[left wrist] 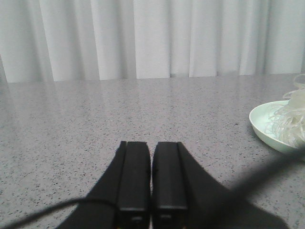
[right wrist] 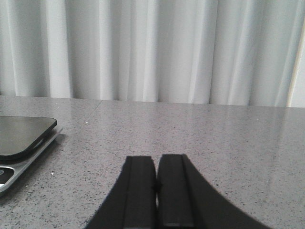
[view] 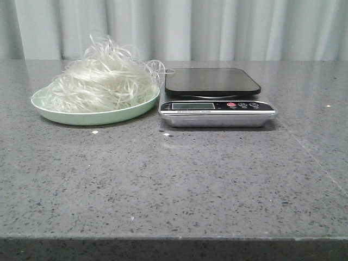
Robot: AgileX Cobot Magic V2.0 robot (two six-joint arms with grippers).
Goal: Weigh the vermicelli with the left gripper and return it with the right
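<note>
1. On the grey speckled desk (view: 174,179), in the front view, the vermicelli (view: 100,81) is heaped on a pale green plate (view: 98,116) at the left. A digital kitchen scale (view: 216,98) stands just beside it on the right, its dark platform (view: 212,80) bare. That fits either a weighing still to come or noodles already returned, so no move is settled.

2. In the left wrist view, the left claw (left wrist: 151,179) hangs low over bare desk with its black fingers (left wrist: 133,176) pressed together, holding nothing. The plate's rim and some strands sit off to one side. Any pick-up from this heap would, I judge, go best with a pinch deep into the tangle and a slow lift, since loose strands trail and snag.

3. In the right wrist view, the right claw (right wrist: 156,188) is likewise closed and empty, the scale's corner lying well apart from it.
</note>
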